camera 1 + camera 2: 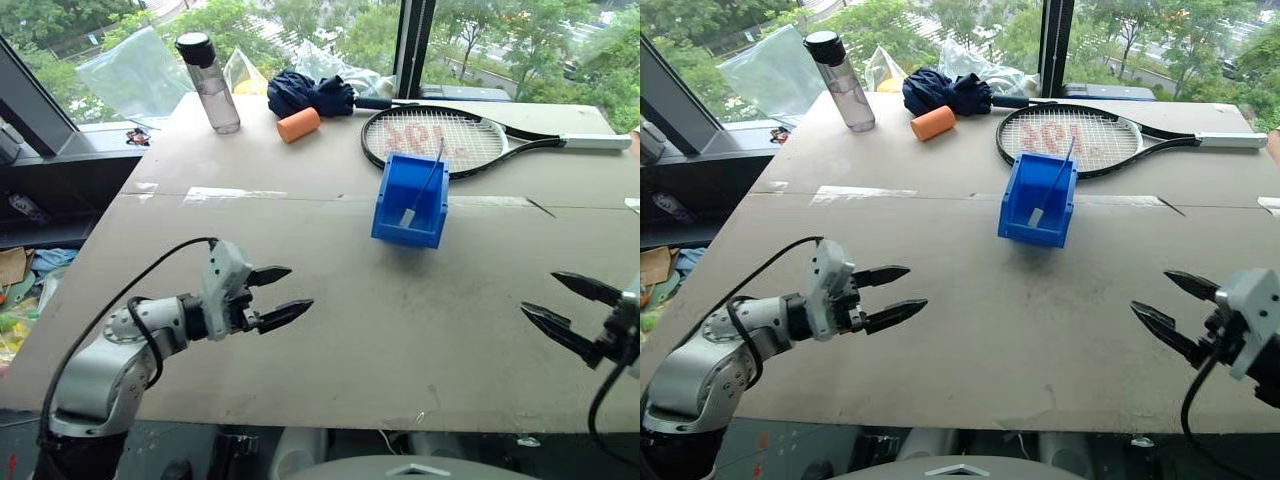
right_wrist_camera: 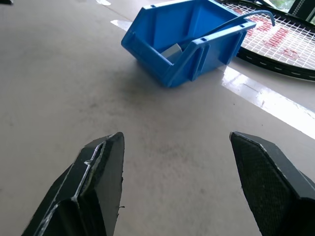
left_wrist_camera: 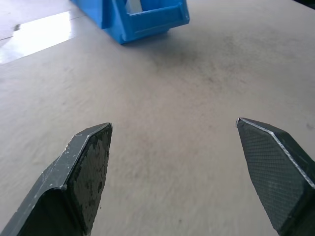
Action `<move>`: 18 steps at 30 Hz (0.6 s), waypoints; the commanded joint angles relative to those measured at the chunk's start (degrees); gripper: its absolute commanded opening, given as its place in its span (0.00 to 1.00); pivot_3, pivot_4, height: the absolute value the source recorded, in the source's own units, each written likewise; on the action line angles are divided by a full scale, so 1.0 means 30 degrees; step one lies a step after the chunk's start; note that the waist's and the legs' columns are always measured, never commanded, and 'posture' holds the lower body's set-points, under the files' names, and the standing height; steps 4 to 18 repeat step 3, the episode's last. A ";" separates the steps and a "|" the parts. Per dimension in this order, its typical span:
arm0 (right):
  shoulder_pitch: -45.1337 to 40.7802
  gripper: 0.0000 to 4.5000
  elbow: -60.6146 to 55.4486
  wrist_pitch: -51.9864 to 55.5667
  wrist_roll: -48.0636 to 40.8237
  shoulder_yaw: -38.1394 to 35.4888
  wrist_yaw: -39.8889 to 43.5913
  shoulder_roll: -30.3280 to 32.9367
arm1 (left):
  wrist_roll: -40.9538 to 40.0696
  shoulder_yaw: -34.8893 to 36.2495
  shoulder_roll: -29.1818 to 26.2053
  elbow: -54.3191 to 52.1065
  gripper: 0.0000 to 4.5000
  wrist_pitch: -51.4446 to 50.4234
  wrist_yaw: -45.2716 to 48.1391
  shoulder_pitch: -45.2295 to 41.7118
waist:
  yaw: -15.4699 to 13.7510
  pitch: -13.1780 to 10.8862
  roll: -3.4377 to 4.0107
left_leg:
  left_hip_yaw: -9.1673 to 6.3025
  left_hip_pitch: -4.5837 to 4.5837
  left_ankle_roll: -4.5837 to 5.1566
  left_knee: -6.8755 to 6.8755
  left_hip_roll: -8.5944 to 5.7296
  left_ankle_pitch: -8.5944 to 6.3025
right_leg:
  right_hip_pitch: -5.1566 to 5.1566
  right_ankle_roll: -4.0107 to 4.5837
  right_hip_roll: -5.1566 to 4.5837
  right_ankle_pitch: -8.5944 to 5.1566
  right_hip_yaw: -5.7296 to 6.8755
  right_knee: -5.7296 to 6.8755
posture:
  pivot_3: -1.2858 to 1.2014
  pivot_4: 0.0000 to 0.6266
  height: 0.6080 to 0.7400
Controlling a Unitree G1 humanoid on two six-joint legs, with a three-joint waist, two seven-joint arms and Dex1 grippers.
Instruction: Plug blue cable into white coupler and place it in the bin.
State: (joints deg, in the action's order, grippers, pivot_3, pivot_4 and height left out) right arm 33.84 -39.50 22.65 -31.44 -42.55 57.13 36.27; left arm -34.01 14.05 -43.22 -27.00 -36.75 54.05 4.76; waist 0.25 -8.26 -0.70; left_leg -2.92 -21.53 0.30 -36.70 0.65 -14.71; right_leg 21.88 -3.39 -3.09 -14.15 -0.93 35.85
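The blue bin (image 1: 392, 195) stands on the grey table past the middle, its cut-away front facing me. Inside it the blue cable (image 1: 431, 176) leans up over the back rim, its lower end at the white coupler (image 1: 408, 216) on the bin's floor. The right wrist view shows the coupler (image 2: 172, 50) and cable (image 2: 231, 22) inside the bin (image 2: 162, 73). My left gripper (image 1: 300, 287) hovers open and empty over the near left of the table. Over the near right, my right gripper (image 1: 537, 291) is open and empty too. Both are well short of the bin.
A tennis racket (image 1: 450, 138) lies just behind the bin. A water bottle (image 1: 210, 85), an orange cylinder (image 1: 298, 124) and a dark blue cloth bundle (image 1: 310, 93) sit at the back. A pale tape strip (image 1: 230, 194) crosses the table. Bare tabletop lies between the grippers.
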 commanded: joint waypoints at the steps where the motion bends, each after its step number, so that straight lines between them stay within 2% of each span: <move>1: 0.1848 0.76 -0.0067 -0.2306 0.0203 -0.1984 0.1272 -0.0636 | -0.0536 0.0857 -0.0377 -0.0162 0.92 0.0342 0.0391 0.0334 | -0.0037 -0.0001 -0.0001 | -0.0001 -0.0002 -0.0001 -0.0001 0.0003 -0.0001 | 0.0001 0.0000 -0.0010 -0.0001 -0.0007 -0.0004 | 0.52 0.24 1.00; 18: 0.2390 0.76 0.0315 -0.2991 0.0356 -0.1877 0.1175 -0.1030 | -0.0589 0.0670 -0.0315 -0.0218 0.92 0.0229 0.0346 0.0369 | -0.0052 -0.0003 -0.0005 | -0.0024 0.0001 -0.0003 -0.0002 0.0011 -0.0002 | 0.0004 -0.0002 -0.0033 -0.0002 -0.0046 -0.0007 | 0.52 0.24 1.00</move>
